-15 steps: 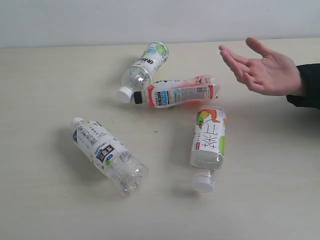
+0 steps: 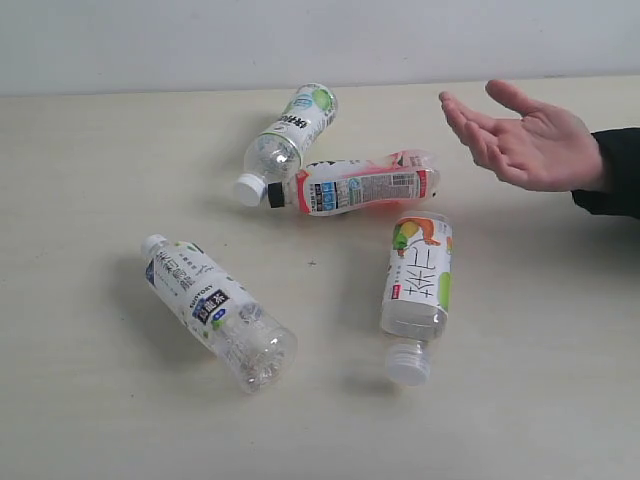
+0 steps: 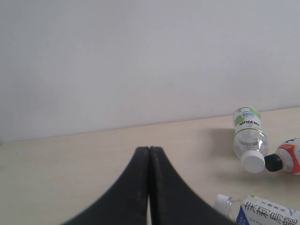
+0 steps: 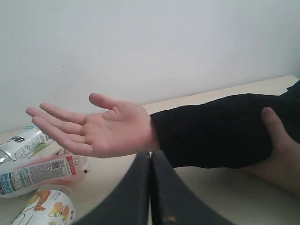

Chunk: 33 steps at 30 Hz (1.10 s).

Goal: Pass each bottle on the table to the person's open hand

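Pale table (image 2: 90,420); black sleeve (image 2: 620,172) half off-frame

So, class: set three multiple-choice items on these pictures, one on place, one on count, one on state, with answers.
1. In the exterior view, the person's open hand is: A left; B front middle; C right.
2. Bottles on the table: A three; B four; C five.
3. The left end effector is: A shut; B open; C holding a bottle.
Answers: 1 C, it reaches in from the right edge. 2 B, four lie there, one black-capped. 3 A, its jaws meet with nothing between.
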Tool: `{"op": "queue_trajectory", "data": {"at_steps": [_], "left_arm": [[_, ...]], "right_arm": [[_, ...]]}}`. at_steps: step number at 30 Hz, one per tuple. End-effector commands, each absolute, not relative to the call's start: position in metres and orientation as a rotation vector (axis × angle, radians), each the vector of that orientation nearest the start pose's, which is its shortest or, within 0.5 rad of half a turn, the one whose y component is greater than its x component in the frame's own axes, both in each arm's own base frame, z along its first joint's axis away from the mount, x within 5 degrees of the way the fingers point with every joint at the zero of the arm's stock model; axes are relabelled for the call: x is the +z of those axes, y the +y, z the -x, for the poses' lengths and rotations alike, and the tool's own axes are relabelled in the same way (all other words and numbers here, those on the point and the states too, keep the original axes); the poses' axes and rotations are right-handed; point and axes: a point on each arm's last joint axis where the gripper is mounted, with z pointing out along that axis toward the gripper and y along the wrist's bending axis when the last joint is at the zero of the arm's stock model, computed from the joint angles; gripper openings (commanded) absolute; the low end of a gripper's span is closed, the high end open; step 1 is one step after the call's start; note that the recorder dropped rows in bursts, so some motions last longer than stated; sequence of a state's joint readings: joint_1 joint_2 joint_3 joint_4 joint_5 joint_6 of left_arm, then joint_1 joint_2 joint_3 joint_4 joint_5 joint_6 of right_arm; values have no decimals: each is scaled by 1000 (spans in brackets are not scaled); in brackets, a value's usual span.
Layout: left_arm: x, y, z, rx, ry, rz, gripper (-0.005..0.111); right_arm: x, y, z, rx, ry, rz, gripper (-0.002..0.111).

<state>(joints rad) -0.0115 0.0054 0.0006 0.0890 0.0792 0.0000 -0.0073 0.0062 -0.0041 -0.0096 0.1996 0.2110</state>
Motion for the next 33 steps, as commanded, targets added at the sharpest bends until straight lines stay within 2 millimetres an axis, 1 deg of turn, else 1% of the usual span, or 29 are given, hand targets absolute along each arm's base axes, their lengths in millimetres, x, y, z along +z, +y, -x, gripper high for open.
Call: {"op": "queue_trajectory", "data": {"at_steps": [1,3,4,6,12,13,14,15,17,18,19,21,23,27,29,30,33], "left_arm": [[206,0,-56,68,1557,-72,0],[206,0,-56,68,1557,-72,0],[206,0,-56,68,1557,-72,0],[206,0,-56,68,1557,-72,0],[206,0,-56,68,1557,-72,0],[206,0,-56,68,1557,-72,0],[206,0,-56,68,1557,-72,0],[206,0,-56,68,1557,-72,0],[206,0,-56,68,1557,-72,0],[206,0,-56,68,1557,-72,0],[206,0,-56,68,1557,-72,0],[206,0,-56,68,1557,-72,0],[206,0,-56,68,1557,-72,0],[206,0,-56,68,1557,-72,0],[206,0,-56,68,1557,-72,0],[206,0,-56,68,1557,-72,0],[206,0,-56,68,1557,-72,0]], "right_arm": [[200,-1,-56,135,1624,-168,0],[205,-1,-56,154,1571,-175,0],[212,-1,-56,194,1490,-199,0],[219,-1,-55,363,1386,-339,0],[235,-4,-51,411,1196,-352,0],[242,-5,-49,539,1093,-429,0],[244,-5,-48,583,1065,-439,0],[251,-1,-46,609,1060,-391,0],[272,10,-42,591,1107,-241,0],[279,16,-44,563,1154,-148,0],[288,22,-47,591,1201,-87,0],[308,33,-55,692,1296,-20,0],[324,43,-70,727,1421,92,0],[340,58,-106,799,1671,294,0],[345,67,-123,944,1763,386,0],[347,72,-128,1013,1789,443,0],[346,81,-145,1215,1852,625,0]]}}
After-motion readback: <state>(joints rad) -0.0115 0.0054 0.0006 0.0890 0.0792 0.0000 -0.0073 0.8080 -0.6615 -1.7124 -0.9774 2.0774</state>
